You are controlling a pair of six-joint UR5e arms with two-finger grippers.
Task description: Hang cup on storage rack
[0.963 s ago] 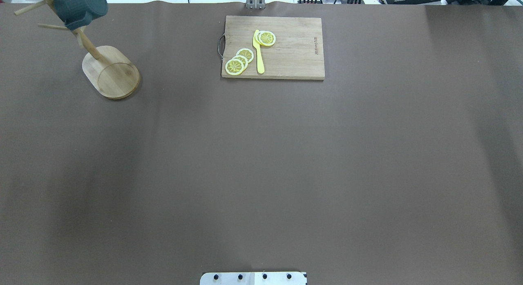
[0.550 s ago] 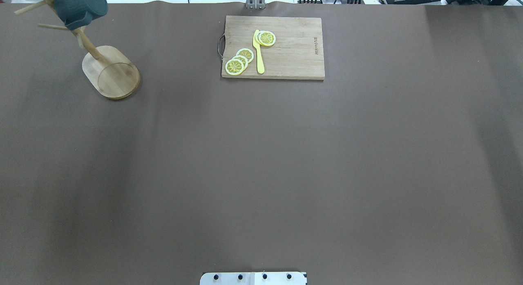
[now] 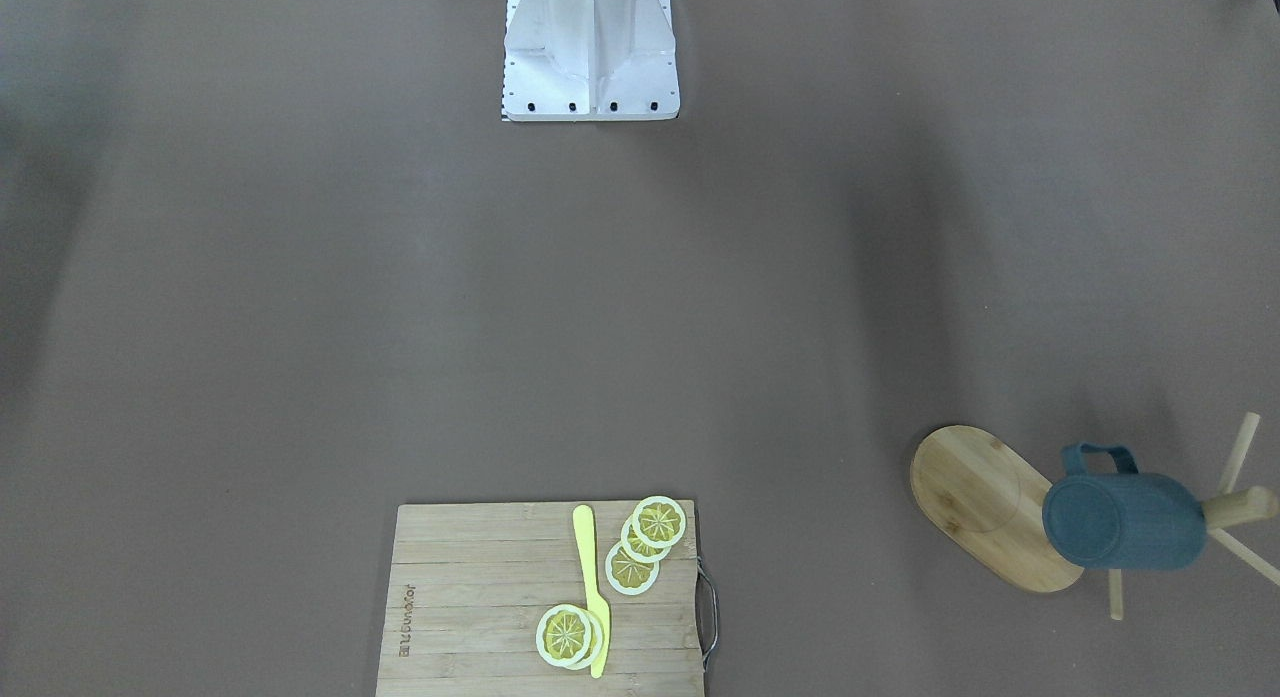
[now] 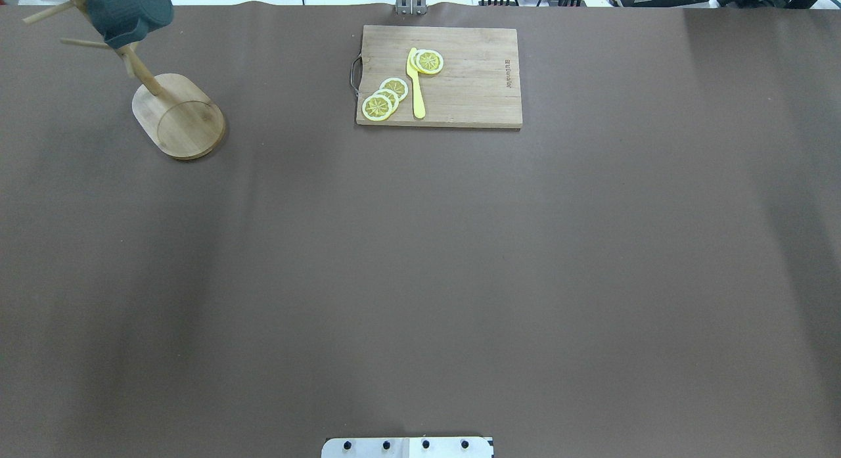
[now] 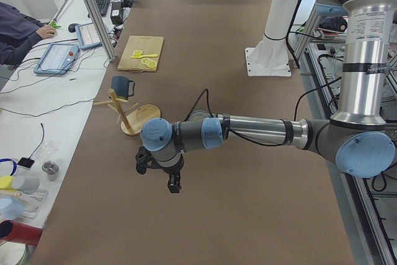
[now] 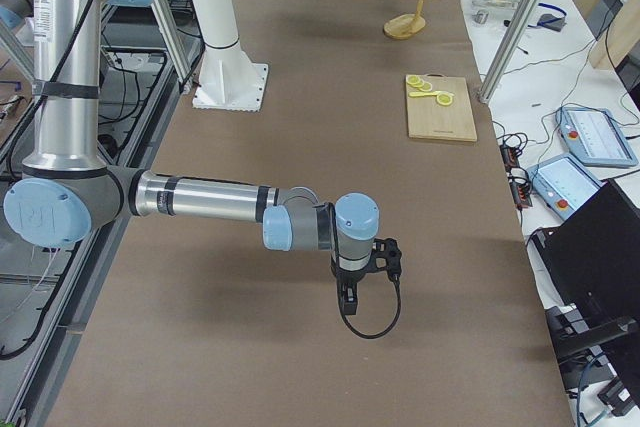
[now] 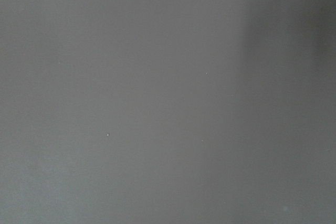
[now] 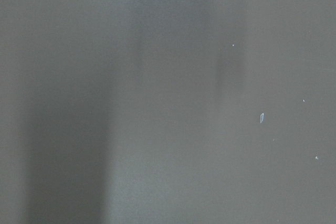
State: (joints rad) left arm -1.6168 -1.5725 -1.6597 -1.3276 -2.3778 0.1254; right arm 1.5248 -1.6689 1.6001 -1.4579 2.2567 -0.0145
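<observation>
The slate-blue ribbed cup (image 4: 128,11) sits with its mouth over a peg of the bamboo storage rack (image 4: 181,116) at the table's far left. Both also show in the front-facing view, the cup (image 3: 1120,522) over the rack's oval base (image 3: 975,497), and in the left view, the cup (image 5: 121,85) on the rack (image 5: 139,119). My left gripper (image 5: 158,178) hovers over bare table, well short of the rack. My right gripper (image 6: 362,282) hovers over bare table at the other end. I cannot tell whether either is open or shut. Both wrist views show only table.
A wooden cutting board (image 4: 460,77) with lemon slices (image 4: 384,98) and a yellow knife (image 4: 416,83) lies at the far middle. The robot's white base (image 3: 590,47) stands at the near edge. An operator's desk with devices (image 5: 59,57) runs beyond the far edge.
</observation>
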